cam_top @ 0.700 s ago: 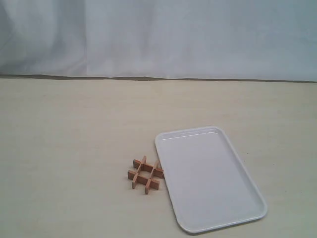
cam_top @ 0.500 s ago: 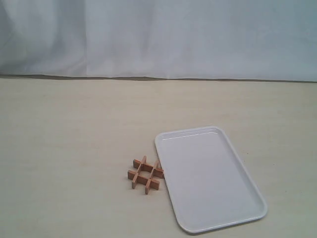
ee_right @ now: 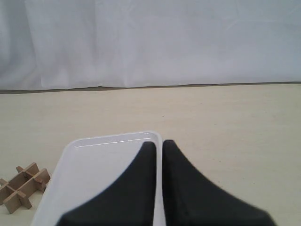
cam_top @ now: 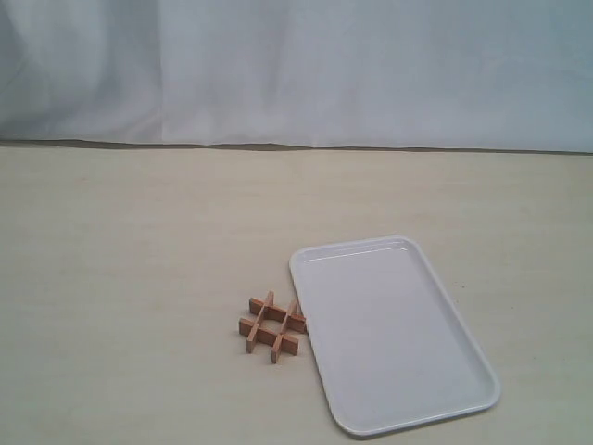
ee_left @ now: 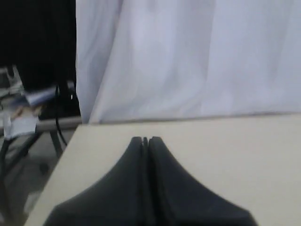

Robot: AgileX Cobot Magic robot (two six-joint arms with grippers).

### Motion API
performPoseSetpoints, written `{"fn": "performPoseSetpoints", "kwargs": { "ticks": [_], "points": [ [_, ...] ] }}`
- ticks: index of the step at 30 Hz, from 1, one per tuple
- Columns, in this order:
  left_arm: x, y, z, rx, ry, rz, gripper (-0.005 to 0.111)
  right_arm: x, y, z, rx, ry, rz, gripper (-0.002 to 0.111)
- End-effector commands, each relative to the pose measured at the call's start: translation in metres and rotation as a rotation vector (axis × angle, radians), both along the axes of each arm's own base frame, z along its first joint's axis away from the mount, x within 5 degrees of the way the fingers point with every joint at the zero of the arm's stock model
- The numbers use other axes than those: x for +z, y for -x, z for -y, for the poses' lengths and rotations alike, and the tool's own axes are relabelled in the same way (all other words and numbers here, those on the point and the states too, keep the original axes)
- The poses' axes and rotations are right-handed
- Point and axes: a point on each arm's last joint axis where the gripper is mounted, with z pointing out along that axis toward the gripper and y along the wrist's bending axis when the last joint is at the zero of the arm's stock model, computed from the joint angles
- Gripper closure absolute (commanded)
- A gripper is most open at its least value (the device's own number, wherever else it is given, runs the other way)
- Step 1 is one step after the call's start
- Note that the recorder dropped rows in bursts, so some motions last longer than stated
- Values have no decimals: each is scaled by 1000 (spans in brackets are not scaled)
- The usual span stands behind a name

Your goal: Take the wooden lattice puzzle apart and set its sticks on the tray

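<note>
While my black left gripper (ee_left: 146, 140) and right gripper (ee_right: 158, 143) sit pinched together, empty, I see the reddish hash-shaped wooden lattice puzzle (cam_top: 271, 326) near the worktop's front edge, beside the smooth round-cornered white tray (cam_top: 394, 338)

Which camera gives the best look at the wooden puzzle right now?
The exterior view: the whole puzzle shows there, its full hash shape unobstructed, beside the tray. The right wrist view catches only part of it, cut off by the frame edge. The left wrist view does not show it.
</note>
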Motion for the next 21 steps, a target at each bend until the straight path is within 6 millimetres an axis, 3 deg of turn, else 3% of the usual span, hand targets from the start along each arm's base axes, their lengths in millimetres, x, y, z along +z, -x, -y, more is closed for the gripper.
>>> {"fn": "performPoseSetpoints", "kwargs": {
  "ticks": [1,6,9,12,13,16,19,21],
  "points": [
    [21,2,2,-22,-8,236,107,-1,0,0,2,15,-2,104],
    [31,5,3,-34,-15,356,107,-1,0,0,2,15,-2,104],
    [46,12,5,-69,44,538,107,-1,0,0,2,15,-2,104],
    [57,19,6,-191,342,677,107,-1,0,0,2,15,-2,104],
    [63,25,8,-314,574,743,107,-1,0,0,2,15,-2,104],
    [66,28,10,-430,751,759,107,-1,0,0,2,15,-2,104],
    [72,26,10,-386,730,707,107,-1,0,0,2,15,-2,104],
    [92,24,8,-292,637,635,107,-1,0,0,2,15,-2,104]
  ]
}}
